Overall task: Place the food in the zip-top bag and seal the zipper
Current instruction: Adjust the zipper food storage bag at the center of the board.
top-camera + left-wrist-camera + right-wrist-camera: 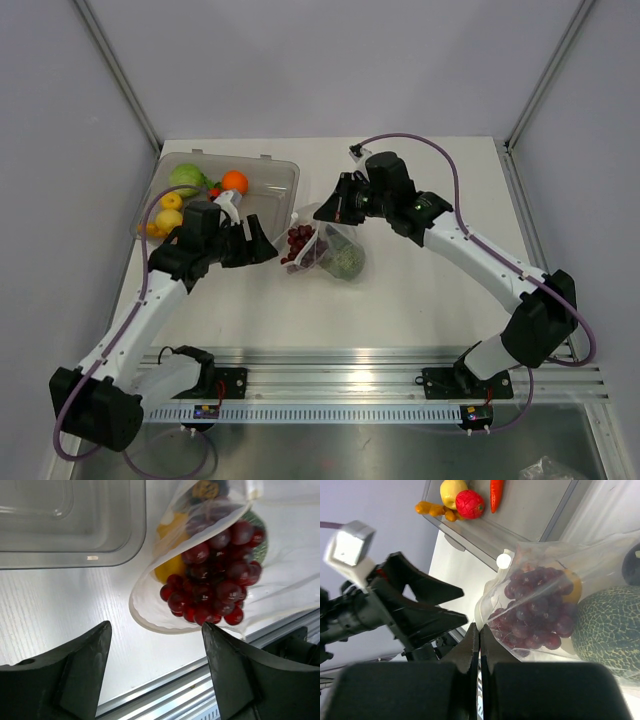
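Note:
The zip-top bag (332, 252) lies mid-table with its mouth facing left, and dark red grapes (215, 585), a yellow piece (170, 565) and a green netted melon (607, 630) are inside. Its whitish zipper (145, 620) rims the gaping mouth. My right gripper (480, 626) is shut on the bag's mouth edge, shown in the top view at the bag's upper end (328, 212). My left gripper (155, 625) stands open just outside the mouth with nothing between its fingers. More food stays in the tray: an orange (235, 181), a green piece (187, 177) and yellow pieces (170, 215).
The grey translucent tray (275, 175) sits at the back left, close behind the left gripper. In the right wrist view it holds a red ball (470, 503) and a red-orange carrot (496, 492). An aluminium rail (380, 365) runs along the near table edge.

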Action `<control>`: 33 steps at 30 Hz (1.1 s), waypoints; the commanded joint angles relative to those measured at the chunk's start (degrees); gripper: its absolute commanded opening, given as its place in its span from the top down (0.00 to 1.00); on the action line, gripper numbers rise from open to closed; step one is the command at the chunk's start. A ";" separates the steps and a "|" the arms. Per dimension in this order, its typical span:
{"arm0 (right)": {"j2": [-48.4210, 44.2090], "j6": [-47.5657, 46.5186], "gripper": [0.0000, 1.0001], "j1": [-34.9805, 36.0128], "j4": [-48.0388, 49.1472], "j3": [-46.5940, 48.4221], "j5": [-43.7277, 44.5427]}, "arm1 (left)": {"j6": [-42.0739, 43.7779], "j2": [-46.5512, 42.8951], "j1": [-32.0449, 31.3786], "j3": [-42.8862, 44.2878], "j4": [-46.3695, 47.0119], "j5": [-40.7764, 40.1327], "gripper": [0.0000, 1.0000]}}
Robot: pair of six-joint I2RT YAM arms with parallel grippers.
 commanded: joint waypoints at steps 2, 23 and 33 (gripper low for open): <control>-3.22 -0.20 1.00 0.54 3.43 0.58 0.40 | -2.02 -2.31 0.03 -0.62 2.75 -4.46 0.25; -6.38 -2.38 1.00 0.45 0.19 -0.13 3.55 | -5.80 7.63 -0.41 -0.38 7.87 5.62 1.00; -9.65 -9.16 1.00 0.19 -14.23 -0.54 20.24 | -3.95 10.85 -4.01 12.93 -0.25 8.09 1.00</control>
